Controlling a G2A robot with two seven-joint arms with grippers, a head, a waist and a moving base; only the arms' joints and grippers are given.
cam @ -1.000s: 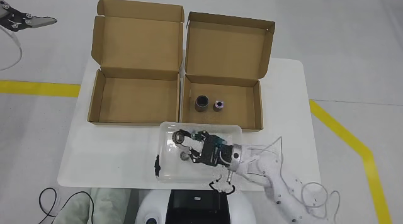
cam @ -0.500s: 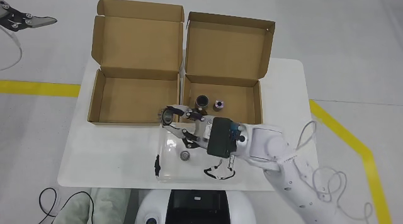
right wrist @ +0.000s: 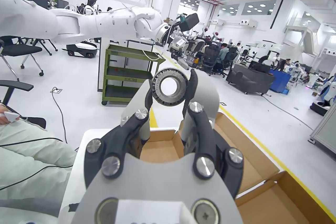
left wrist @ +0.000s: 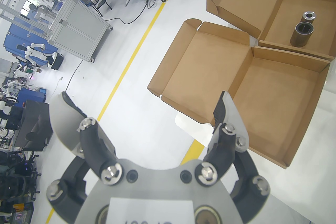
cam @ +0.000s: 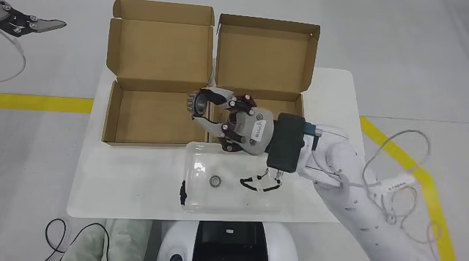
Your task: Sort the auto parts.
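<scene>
Presently, a silver ring-shaped metal bearing [right wrist: 170, 100] is clamped by the right gripper [right wrist: 170, 89] above the left open brown cardboard box [cam: 146, 118].

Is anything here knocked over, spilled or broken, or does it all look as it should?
Nothing stands out. The left box and right box sit side by side, lids open; two parts stand upright in the right one; the right pincer grips a bearing evenly. No spill or damage shows.
</scene>
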